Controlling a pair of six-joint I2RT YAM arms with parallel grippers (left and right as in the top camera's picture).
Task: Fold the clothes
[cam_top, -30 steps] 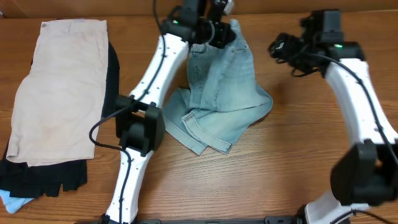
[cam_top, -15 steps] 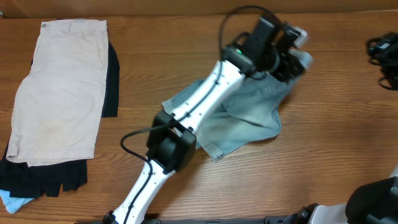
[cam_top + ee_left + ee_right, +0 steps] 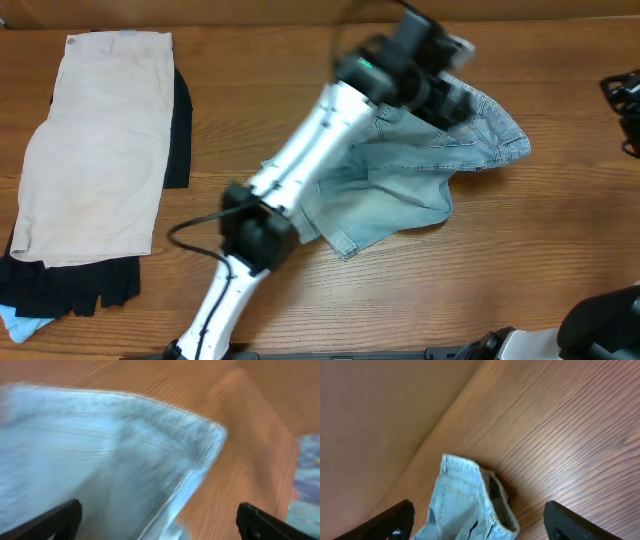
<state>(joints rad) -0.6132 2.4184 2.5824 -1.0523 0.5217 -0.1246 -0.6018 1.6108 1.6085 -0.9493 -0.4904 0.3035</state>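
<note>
**Left tool** (image 3: 157, 520): the fingers (image 3: 55, 521) are being held wide apart, and nothing is being pinched between them. The tool is being held over the far right part of the denim garment (image 3: 420, 180). Whether it is touching the cloth cannot be told, as it is being shown blurred in the overhead view.

**Denim garment:** it is being shown lying crumpled on the counter (image 3: 520, 290), right of centre, with one seamed corner being spread toward the right. Part of it is being covered by the left arm (image 3: 300, 160).

**Right tool** (image 3: 475, 522): the fingers are being held wide apart, with nothing between them. The tool is being held at the counter's right edge, well apart from the denim.

**Stack, left side of the counter:** a beige garment (image 3: 95, 150) is being borne flat on a dark garment (image 3: 182, 130). A pale blue piece (image 3: 12, 322) is being shown at the stack's near left corner.
</note>
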